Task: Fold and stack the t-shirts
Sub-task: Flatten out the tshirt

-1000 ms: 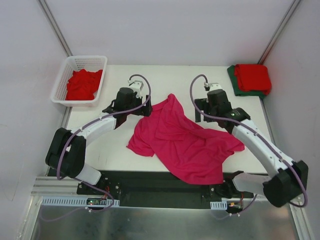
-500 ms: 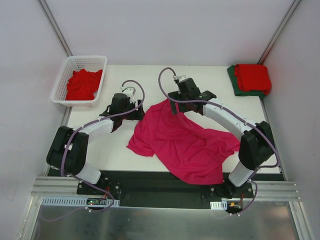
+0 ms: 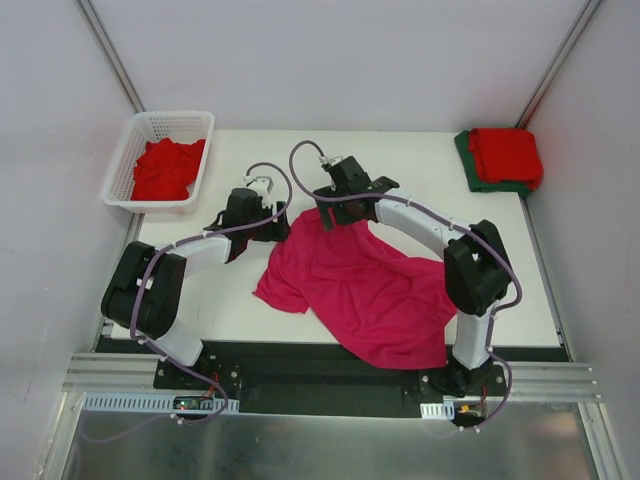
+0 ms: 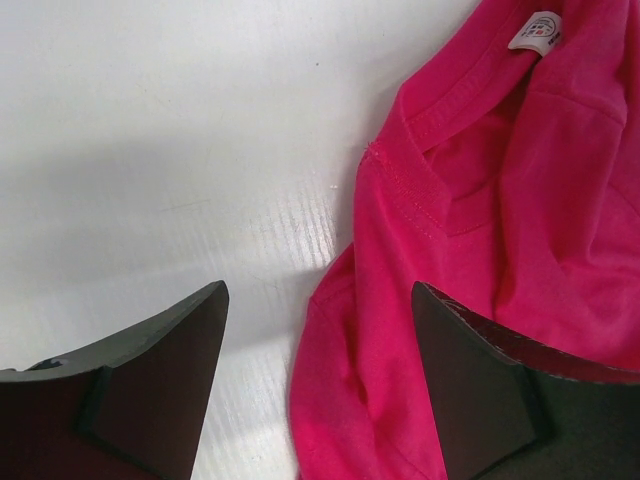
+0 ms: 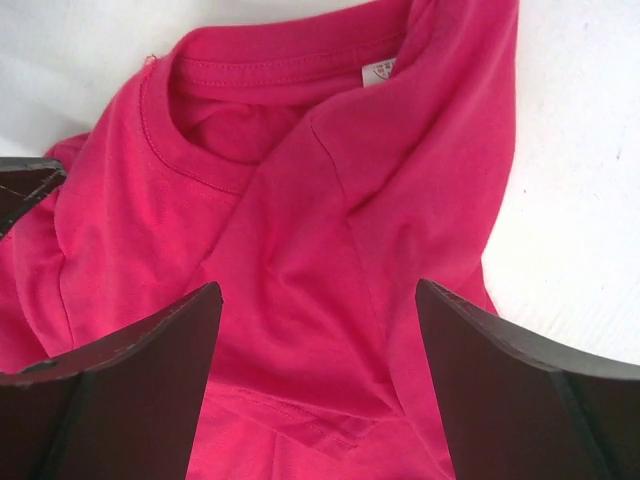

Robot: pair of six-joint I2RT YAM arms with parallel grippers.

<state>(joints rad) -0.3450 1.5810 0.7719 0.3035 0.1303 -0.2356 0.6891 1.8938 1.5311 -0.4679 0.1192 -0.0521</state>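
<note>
A magenta-pink t-shirt [image 3: 370, 280] lies crumpled across the middle of the table, its collar at the far left end. My left gripper [image 3: 284, 226] stands open at the collar's left edge; in the left wrist view its jaws [image 4: 318, 290] straddle the shirt's edge, with the white neck label [image 4: 535, 30] beyond. My right gripper [image 3: 328, 214] hovers open over the collar; in the right wrist view [image 5: 318, 286] pink cloth fills the gap and the neck label [image 5: 378, 72] shows above. Neither gripper pinches the cloth.
A white lattice basket [image 3: 170, 118] at the far left holds crumpled red t-shirts [image 3: 165, 168]. At the far right corner a folded red t-shirt [image 3: 505, 153] lies on a dark green one [image 3: 468, 160]. The pink shirt's lower hem hangs over the table's near edge.
My right arm has swung from the table's right side across to the pink shirt's collar. The left gripper has edged closer to the collar. Both pairs of jaws have narrowed a little.
</note>
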